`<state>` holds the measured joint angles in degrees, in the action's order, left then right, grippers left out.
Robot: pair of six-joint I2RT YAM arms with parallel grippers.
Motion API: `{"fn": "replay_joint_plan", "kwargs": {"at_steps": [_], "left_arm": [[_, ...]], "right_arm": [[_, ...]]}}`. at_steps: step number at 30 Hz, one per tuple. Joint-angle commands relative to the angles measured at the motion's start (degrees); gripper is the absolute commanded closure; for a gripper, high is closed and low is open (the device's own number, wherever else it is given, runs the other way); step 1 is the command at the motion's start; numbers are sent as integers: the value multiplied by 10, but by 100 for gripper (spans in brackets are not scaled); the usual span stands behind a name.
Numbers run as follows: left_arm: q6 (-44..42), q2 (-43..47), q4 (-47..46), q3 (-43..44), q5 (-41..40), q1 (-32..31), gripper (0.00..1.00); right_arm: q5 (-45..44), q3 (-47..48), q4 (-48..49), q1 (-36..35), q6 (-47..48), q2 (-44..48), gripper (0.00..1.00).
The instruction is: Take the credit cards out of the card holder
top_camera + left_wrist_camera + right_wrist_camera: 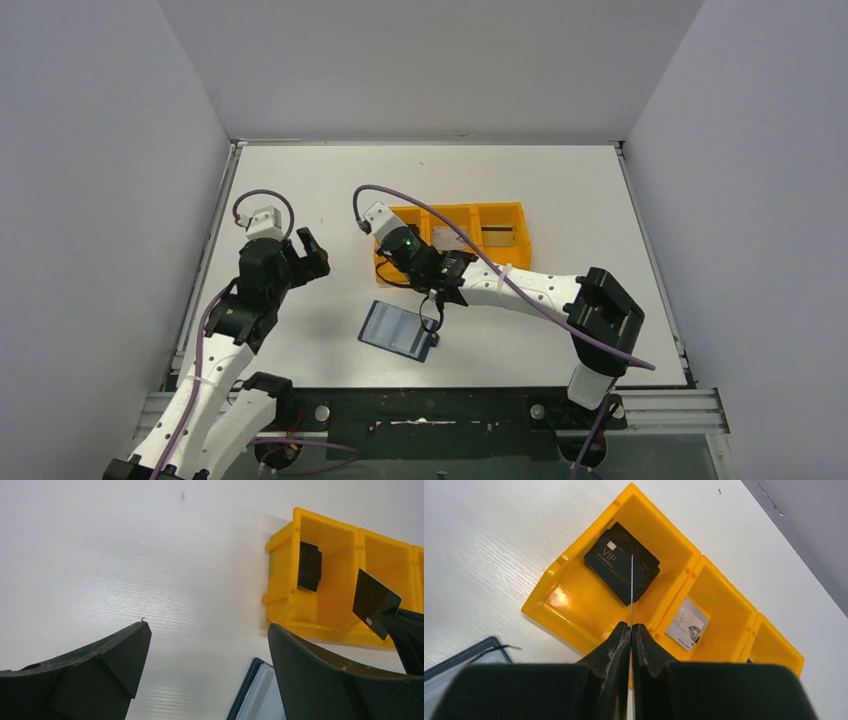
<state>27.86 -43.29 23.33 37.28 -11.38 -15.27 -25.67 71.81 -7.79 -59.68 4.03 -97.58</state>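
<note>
Right jaws are pinched shut on a dark card (374, 600). I'm holding it upright on edge over the orange tray (541, 607), near the divider between its left and middle compartments. Left jaws are spread wide with nothing in them, hanging over the bare table (100, 555) to the left of the tray. The card holder (398, 330) lies open and flat on the table just in front of the tray, blue-grey inside facing up. I can't tell if any card sits in it. The tray's left compartment has black VIP cards (621, 570) in a stack. The middle compartment has a silver-grey card (687, 625) lying flat. The right compartment has a gold-tan card (497, 235) with a dark stripe. Left jaws are well apart from the holder.
</note>
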Motion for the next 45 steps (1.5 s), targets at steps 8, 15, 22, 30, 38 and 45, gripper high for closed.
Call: {"fn": "replay_joint_plan", "kwargs": {"at_steps": [8,15,22,30,38,45], "left_arm": [[11,54,-5,6,-99,2,11],[18,62,8,11,-127,2,11],[24,94,14,9,-152,2,10],[19,102,13,9,-144,3,10],[17,110,16,10,-147,3,10],[16,111,14,8,-141,3,10]], "right_arm": [[25,29,69,19,157,-46,100],[64,52,81,50,218,-87,100],[69,87,93,59,274,-138,100],[30,133,88,62,312,-202,99],[19,144,92,61,313,-220,96],[42,143,74,64,278,-217,86]]}}
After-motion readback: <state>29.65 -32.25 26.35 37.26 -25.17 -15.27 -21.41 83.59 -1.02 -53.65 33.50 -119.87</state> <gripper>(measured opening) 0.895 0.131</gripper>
